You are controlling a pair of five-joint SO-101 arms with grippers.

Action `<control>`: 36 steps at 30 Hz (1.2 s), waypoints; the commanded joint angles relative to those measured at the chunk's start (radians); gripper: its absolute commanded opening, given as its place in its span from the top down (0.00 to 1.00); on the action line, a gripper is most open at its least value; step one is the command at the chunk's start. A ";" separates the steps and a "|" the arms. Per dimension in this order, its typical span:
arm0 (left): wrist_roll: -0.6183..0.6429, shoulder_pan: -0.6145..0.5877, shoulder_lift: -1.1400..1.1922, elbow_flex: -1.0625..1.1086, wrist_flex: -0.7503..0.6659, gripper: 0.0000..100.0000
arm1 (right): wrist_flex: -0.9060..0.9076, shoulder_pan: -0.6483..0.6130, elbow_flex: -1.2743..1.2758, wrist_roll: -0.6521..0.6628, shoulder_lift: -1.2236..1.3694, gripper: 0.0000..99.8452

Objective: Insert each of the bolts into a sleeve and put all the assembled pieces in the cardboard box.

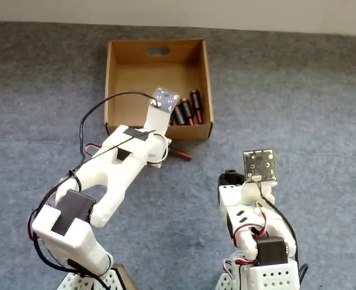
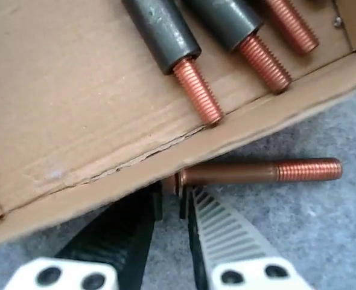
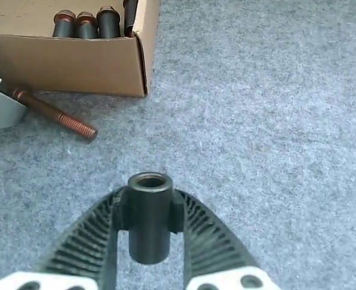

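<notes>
surface: grey carpet point(image 1: 298, 90) | cardboard box point(image 1: 108, 84) on it | rear: pale wall point(image 1: 178, 11)

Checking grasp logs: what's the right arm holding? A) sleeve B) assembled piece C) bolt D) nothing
A: the right fingers are shut on an upright black sleeve; the loose bolt is outside the box, its head between the left fingers.

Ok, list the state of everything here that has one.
cardboard box: open, holds assembled pieces.
bolt: unsleeved, outside the cardboard box, head pinched.
sleeve: upright, empty, held.
left gripper: shut on the bolt.
right gripper: shut on the sleeve.
</notes>
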 commanded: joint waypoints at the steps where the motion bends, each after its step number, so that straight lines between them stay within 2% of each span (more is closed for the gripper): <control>1: -0.002 -0.001 -0.019 -0.012 0.005 0.99 | -0.004 0.008 -0.007 -0.008 -0.010 0.99; 6: -0.003 -0.010 -0.085 0.054 0.005 0.99 | -0.004 0.008 -0.007 -0.008 -0.010 0.99; 11: -0.015 -0.015 -0.295 0.220 0.005 0.99 | -0.004 0.008 -0.007 -0.008 -0.010 0.99; 16: -0.143 -0.015 -0.533 0.420 0.005 0.99 | -0.004 0.007 -0.007 -0.008 -0.010 0.99; 18: -0.233 -0.013 -0.604 0.496 0.017 0.99 | -0.004 0.007 -0.007 -0.008 -0.010 0.99; 22: -0.416 -0.010 -0.691 0.545 0.152 0.98 | -0.004 0.007 -0.007 -0.008 -0.010 0.99; 25: -0.470 -0.021 -0.702 0.503 0.264 0.90 | -0.004 0.007 -0.007 -0.008 -0.010 0.99; 29: -0.466 -0.065 -0.708 0.424 0.347 0.78 | -0.004 0.007 -0.007 -0.008 -0.010 0.99; 32: -0.454 -0.087 -0.710 0.378 0.353 0.80 | -0.004 0.007 -0.007 -0.008 -0.010 0.99; 34: -0.362 -0.082 -0.710 0.374 0.353 0.81 | -0.004 0.007 -0.007 -0.008 -0.010 0.99; 36: -0.213 -0.070 -0.710 0.377 0.354 0.82 | -0.004 0.005 -0.007 -0.008 -0.010 0.99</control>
